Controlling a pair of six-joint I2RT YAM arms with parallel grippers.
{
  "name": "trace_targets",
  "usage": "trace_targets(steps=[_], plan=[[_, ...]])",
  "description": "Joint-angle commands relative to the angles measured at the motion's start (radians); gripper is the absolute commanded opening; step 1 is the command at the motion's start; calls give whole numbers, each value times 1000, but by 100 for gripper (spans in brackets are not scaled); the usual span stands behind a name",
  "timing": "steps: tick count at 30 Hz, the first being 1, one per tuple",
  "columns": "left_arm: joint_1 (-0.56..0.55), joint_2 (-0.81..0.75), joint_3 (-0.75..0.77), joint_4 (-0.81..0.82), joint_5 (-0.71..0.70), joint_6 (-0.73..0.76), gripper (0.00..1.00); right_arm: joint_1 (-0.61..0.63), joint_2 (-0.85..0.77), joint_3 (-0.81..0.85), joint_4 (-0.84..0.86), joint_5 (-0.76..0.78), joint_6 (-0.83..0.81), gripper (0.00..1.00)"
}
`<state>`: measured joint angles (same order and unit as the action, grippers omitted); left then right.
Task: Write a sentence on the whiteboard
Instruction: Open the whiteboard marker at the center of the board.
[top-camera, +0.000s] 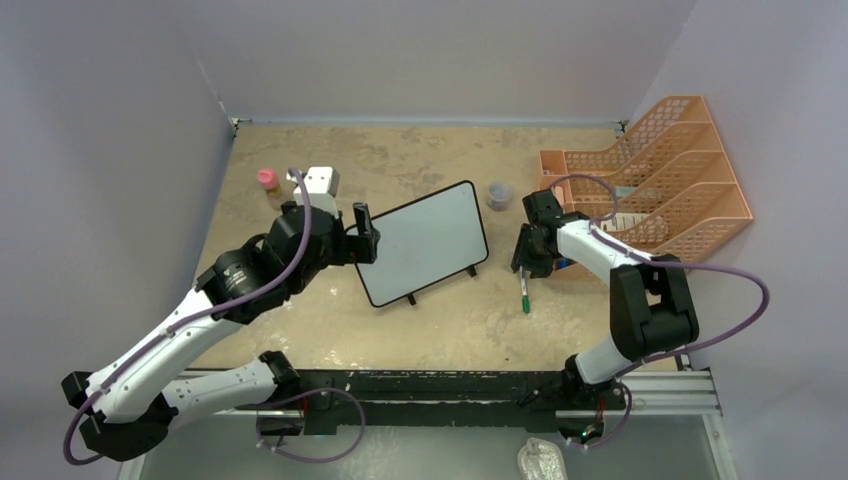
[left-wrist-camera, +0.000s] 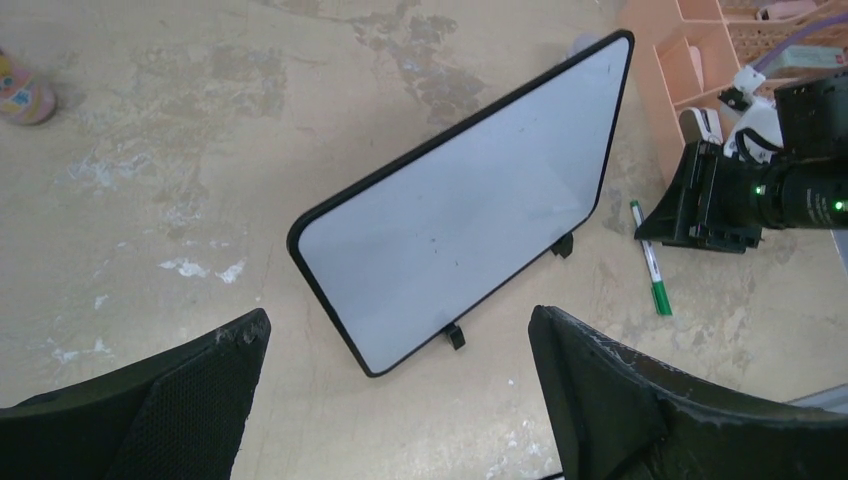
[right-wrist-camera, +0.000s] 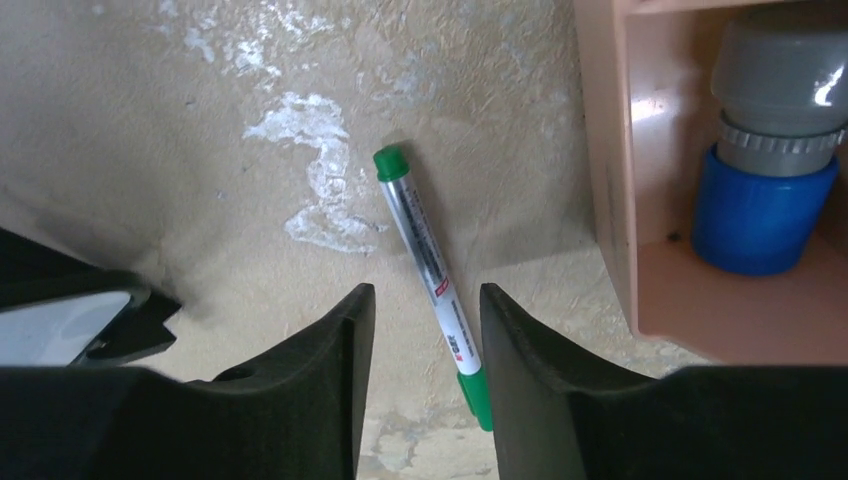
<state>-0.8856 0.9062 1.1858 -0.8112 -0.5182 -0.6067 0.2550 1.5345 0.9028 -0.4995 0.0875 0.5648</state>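
Scuffed tan tabletop lies under me; the whiteboard stands tilted on its feet between my arms. My left claw gapes wide beside its left edge, empty. My right claw straddles the green marker, fingers close on either side, not yet pinching it.

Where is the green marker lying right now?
In the top view the green marker lies on the table right of the whiteboard, beside the orange file rack, between the fingers of the right gripper.
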Motion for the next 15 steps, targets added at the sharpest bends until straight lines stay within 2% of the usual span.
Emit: trace_targets(steps=[1, 6, 10, 15], plan=[[103, 44, 69, 73, 112, 61, 100, -2, 26, -8, 32, 63, -15, 43], [268, 82, 111, 93, 305, 94, 100, -1, 50, -14, 32, 73, -18, 37], [327, 116, 127, 89, 368, 112, 100, 9, 69, -15, 38, 69, -29, 33], [343, 119, 126, 101, 392, 136, 100, 34, 99, -6, 39, 56, -40, 28]])
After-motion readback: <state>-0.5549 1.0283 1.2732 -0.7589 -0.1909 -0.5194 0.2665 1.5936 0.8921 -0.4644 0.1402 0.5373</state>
